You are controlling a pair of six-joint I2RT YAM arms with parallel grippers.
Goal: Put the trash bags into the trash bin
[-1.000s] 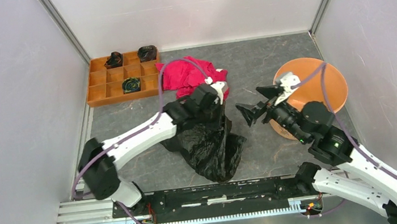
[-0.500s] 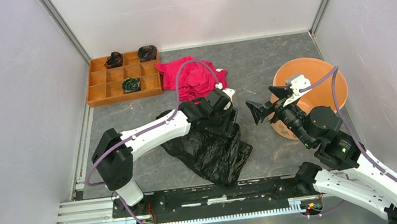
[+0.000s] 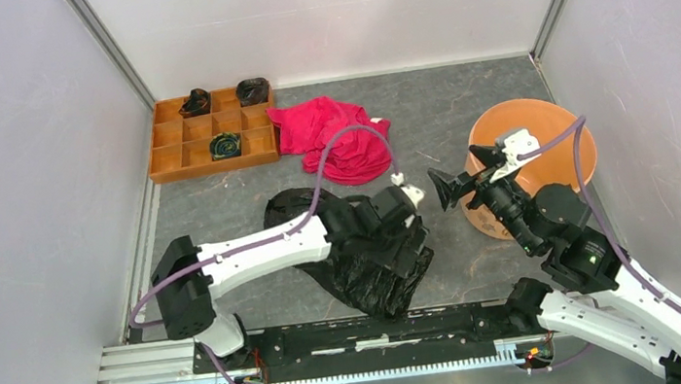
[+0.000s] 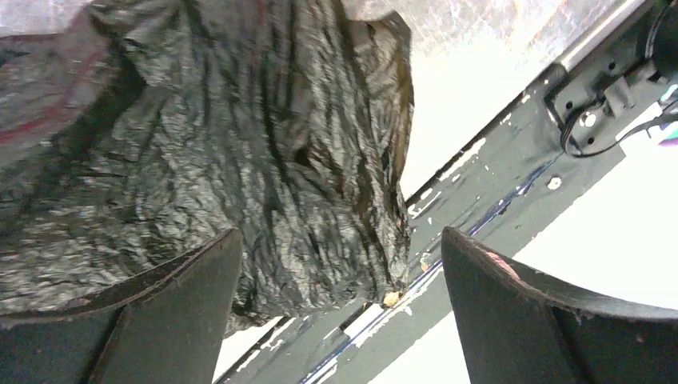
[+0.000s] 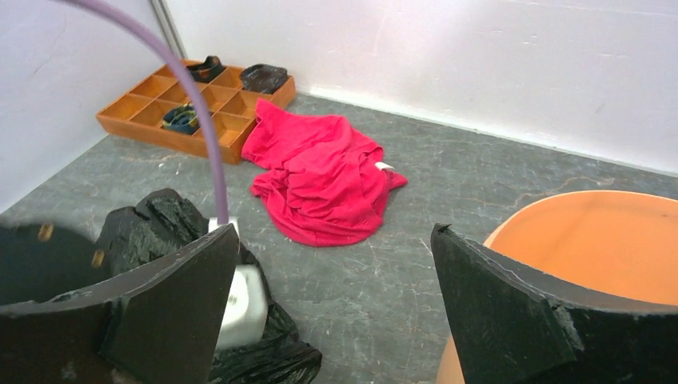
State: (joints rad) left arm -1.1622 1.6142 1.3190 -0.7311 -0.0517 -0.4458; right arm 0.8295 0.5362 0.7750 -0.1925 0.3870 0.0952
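Note:
A wrinkled black trash bag (image 3: 372, 281) lies crumpled on the grey floor in front of the arms. My left gripper (image 3: 405, 241) hovers low over its right part, open. In the left wrist view the trash bag (image 4: 240, 136) fills the upper left, and the left gripper (image 4: 340, 234) has its jaws wide apart, gripping nothing. The trash bin (image 3: 546, 142), a light-orange bucket, stands at the right. My right gripper (image 3: 460, 173) hangs open just left of its rim. The right wrist view shows the right gripper (image 5: 334, 232) empty, between the trash bag (image 5: 152, 220) and the trash bin (image 5: 608, 240).
A red-pink cloth (image 3: 335, 139) lies behind the bag. An orange compartment tray (image 3: 177, 155) with a few dark items sits at the back left. A black rail (image 3: 364, 331) runs along the near edge. White walls close in three sides.
My left gripper has opened and let go of the bag while the arm swung right and nearer. The bag has slumped onto the floor. The right gripper drifted slightly toward the bin.

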